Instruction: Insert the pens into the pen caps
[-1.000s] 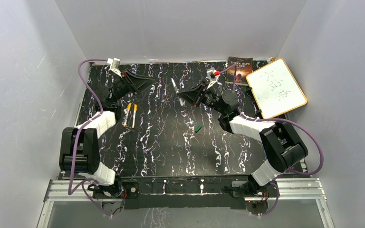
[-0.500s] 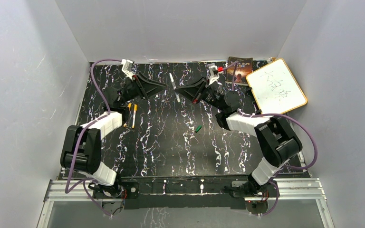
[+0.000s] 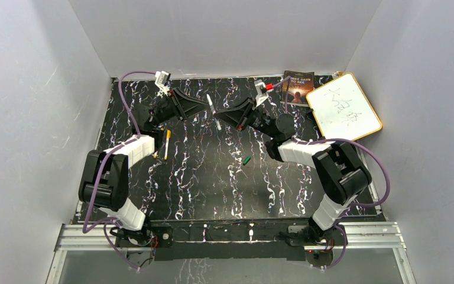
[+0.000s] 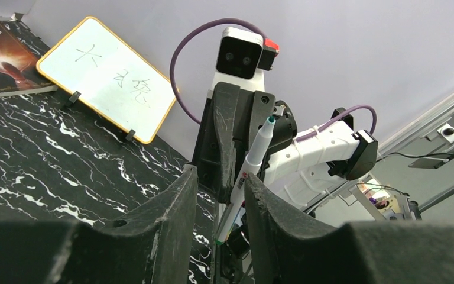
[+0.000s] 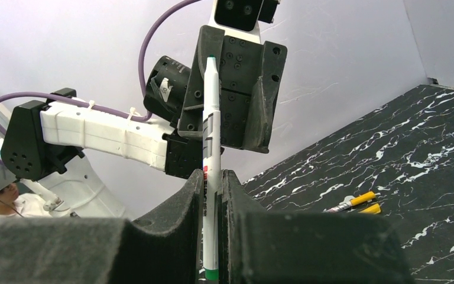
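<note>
Only one pen (image 3: 214,112) up in the air right now, roughly upright over the back middle of the table (image 3: 213,189). Pinched low on the barrel by the right gripper (image 5: 213,183), jaws nearly closed on it, green end poking out below. Looks light and stiff with a smooth plastic barrel, so probably slippery and happy to swivel if pinched at just one spot. Best taken mid-barrel, square across, leaving the writing end free. Left gripper (image 4: 221,177) just short of the same pen from the opposite side, jaws partway open with the pen not yet centred between them, so not gripping anything yet as far as can be told. Green cap (image 3: 246,160) lying loose on the table nearer the arms, well apart from both grippers. Two other pens (image 3: 166,144) flat on the left side beside the left arm, yellow at one end, maybe capped already, hard to say. Guessing a handover or regrip before going for that cap.
</note>
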You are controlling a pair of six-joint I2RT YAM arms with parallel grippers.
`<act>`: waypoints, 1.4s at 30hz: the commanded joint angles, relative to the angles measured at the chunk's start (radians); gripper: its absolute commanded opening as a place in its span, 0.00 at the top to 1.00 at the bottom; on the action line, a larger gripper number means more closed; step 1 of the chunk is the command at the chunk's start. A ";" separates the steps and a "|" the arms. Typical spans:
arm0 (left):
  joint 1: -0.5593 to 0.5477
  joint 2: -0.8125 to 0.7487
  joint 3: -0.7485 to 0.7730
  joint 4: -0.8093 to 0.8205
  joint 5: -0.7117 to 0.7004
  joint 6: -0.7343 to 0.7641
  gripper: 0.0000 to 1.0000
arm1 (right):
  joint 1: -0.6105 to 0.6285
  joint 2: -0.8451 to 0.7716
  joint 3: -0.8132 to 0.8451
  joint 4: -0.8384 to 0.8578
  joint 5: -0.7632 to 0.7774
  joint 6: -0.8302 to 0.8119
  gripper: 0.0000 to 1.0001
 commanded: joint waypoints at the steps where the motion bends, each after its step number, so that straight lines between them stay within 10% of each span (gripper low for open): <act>1: -0.018 -0.012 0.048 0.342 0.005 -0.015 0.67 | 0.014 0.004 0.052 0.083 -0.011 0.005 1.00; 18: -0.031 -0.023 0.047 0.339 0.024 -0.016 0.71 | 0.026 0.043 0.073 0.121 0.005 0.041 1.00; 25: -0.032 -0.016 0.045 0.362 0.036 -0.040 0.99 | 0.026 0.045 0.094 0.121 0.017 0.038 1.00; 35: -0.032 -0.019 0.058 0.352 0.077 -0.034 1.00 | 0.026 0.060 0.097 0.115 -0.005 0.026 1.00; 42: -0.023 0.003 0.120 0.327 0.224 -0.027 1.00 | 0.012 -0.130 0.036 -0.135 -0.022 -0.152 0.60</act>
